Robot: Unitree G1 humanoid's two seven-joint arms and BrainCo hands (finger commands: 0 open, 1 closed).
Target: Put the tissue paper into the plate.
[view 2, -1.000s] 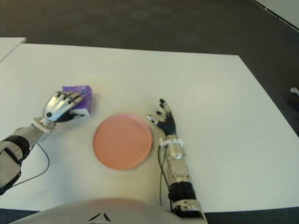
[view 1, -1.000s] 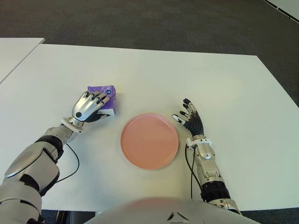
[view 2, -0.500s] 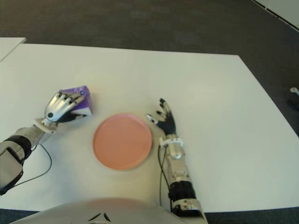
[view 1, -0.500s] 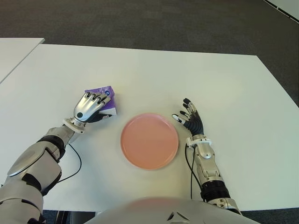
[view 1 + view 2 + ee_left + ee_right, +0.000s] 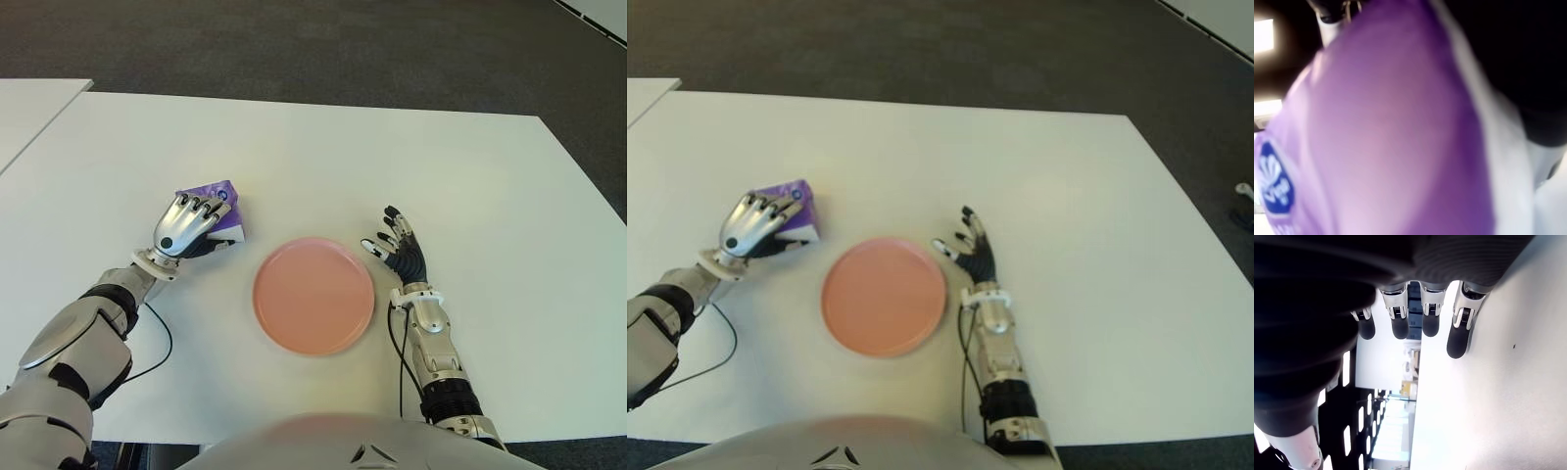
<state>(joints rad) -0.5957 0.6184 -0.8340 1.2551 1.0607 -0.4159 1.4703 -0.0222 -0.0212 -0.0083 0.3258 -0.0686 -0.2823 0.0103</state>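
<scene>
One tissue pack (image 5: 221,205) is gripped in my left hand (image 5: 186,224); plate (image 5: 313,295) holds nothing; right hand (image 5: 401,256) spread beside it.

The tissue paper pack (image 5: 223,201) is purple with a white edge and a small blue round logo, and the plate (image 5: 313,295) is plain salmon pink. Both hands, the left hand (image 5: 188,223) and the right hand (image 5: 397,249), are silver-grey metal with black fingertips. The counter (image 5: 392,166) is plain white, against a dark grey speckled floor (image 5: 294,44).
</scene>
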